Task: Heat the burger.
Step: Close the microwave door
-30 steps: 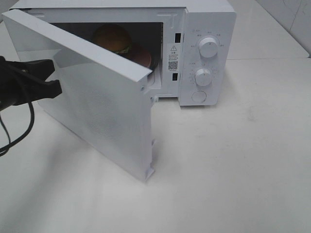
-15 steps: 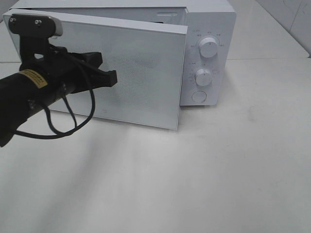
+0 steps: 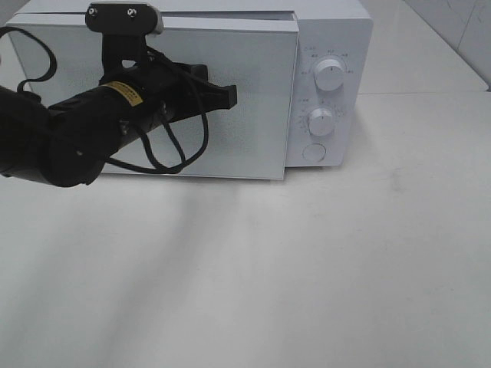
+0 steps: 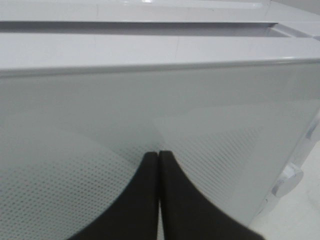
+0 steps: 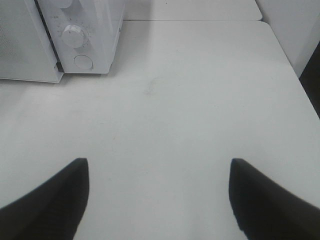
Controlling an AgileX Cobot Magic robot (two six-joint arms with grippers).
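Observation:
The burger is hidden behind the white microwave's door [image 3: 253,115]. The door stands almost shut, a thin dark gap showing along its top edge. My left gripper [image 3: 229,96] is shut and empty, its tips against the door's front. In the left wrist view the two black fingers [image 4: 150,190] meet tip to tip on the dotted door panel [image 4: 75,150]. My right gripper [image 5: 159,192] is open and empty over the bare white table, away from the microwave; it does not show in the exterior high view.
The microwave's control panel has two round knobs [image 3: 329,74] [image 3: 321,121] and a round button [image 3: 313,152]; they also show in the right wrist view [image 5: 75,36]. A black cable [image 3: 173,157] loops below my left arm. The white table [image 3: 322,268] spreads in front.
The door swung from wide open to almost shut, hiding the burger and pink plate. My left arm swept right across the front, its shut gripper following the door.

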